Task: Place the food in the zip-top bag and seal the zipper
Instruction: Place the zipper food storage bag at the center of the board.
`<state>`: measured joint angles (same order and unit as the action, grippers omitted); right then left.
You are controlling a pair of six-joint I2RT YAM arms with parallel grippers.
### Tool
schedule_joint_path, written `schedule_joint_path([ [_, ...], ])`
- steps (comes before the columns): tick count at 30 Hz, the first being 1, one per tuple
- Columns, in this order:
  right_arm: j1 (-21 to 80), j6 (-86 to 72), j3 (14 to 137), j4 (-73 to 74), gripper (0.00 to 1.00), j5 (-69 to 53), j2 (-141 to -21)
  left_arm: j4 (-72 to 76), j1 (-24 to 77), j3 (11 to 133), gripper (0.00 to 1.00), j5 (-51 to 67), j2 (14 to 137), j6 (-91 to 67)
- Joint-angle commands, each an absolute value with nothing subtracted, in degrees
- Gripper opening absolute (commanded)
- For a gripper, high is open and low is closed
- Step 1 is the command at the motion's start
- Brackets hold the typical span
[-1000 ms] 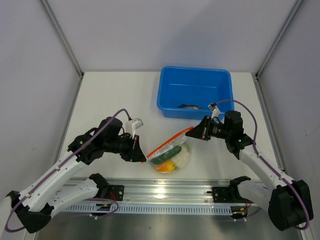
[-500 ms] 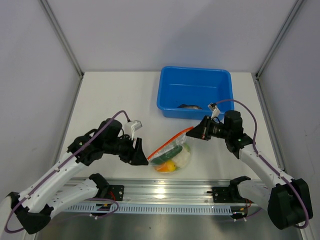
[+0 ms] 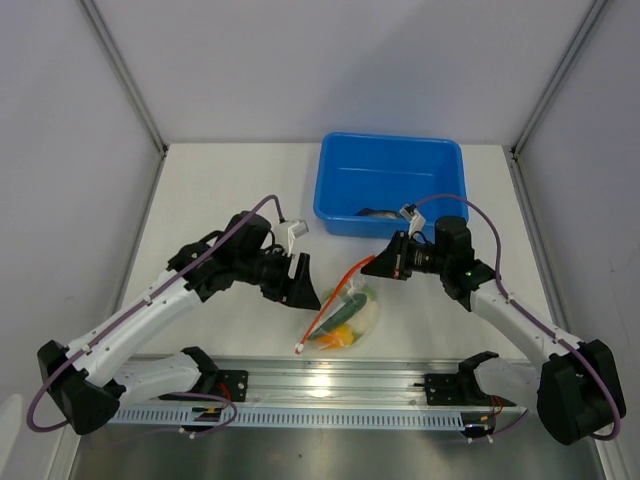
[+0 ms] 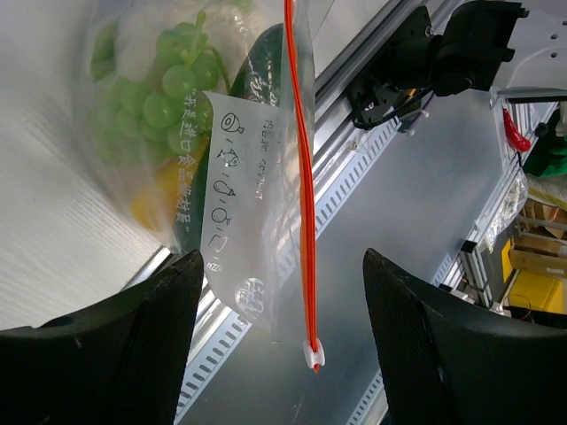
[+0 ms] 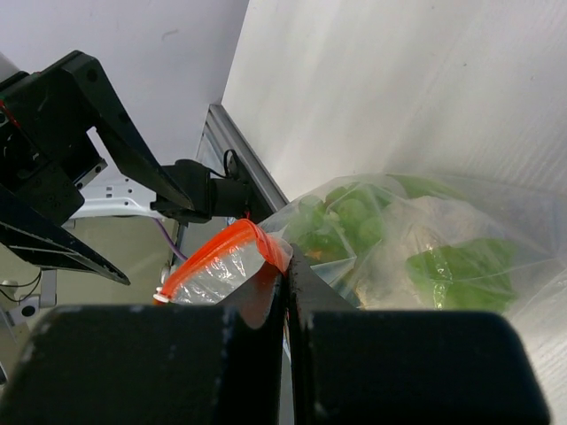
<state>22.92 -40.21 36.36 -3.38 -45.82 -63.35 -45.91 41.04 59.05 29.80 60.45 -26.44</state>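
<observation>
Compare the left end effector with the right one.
The left end effector is open and grips nothing; the right end effector is shut on the zipper. The left's fingers stand apart from the zip-top bag; the right's hold up its mouth. Both face the bag.

The only print stands on a white panel (image 4: pixel 241 199) on the clear zip-top bag (image 4: pixel 262 305), left of centre in the left wrist view; a column of Chinese characters (image 4: pixel 188 164) runs down the panel's left edge, too small and skewed to read; beside it sits a row of small line-drawn icons (image 4: pixel 229 168), one of them fish-like; a faint line of Latin letters is illegible; nothing readable shows in the top or right wrist views.
</observation>
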Motion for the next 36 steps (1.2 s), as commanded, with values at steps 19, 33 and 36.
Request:
schedule_joint_path([
  [19, 25.9, -40.3, 42.1, -4.6, 0.0, -45.6, -65.4, -42.0, 45.8, 64.4, 0.44, 29.2, 72.5, -28.1],
  [33, 26.0, -35.2, 46.7, 4.8, 0.84, -44.9, -67.9, -48.5, 37.5, 63.2, 0.01, 21.3, 64.8, -26.9],
  [36, 26.0, -33.4, 47.6, 7.5, 0.94, -43.6, -67.4, -50.3, 31.1, 62.1, 0.01, 21.7, 63.0, -25.2],
])
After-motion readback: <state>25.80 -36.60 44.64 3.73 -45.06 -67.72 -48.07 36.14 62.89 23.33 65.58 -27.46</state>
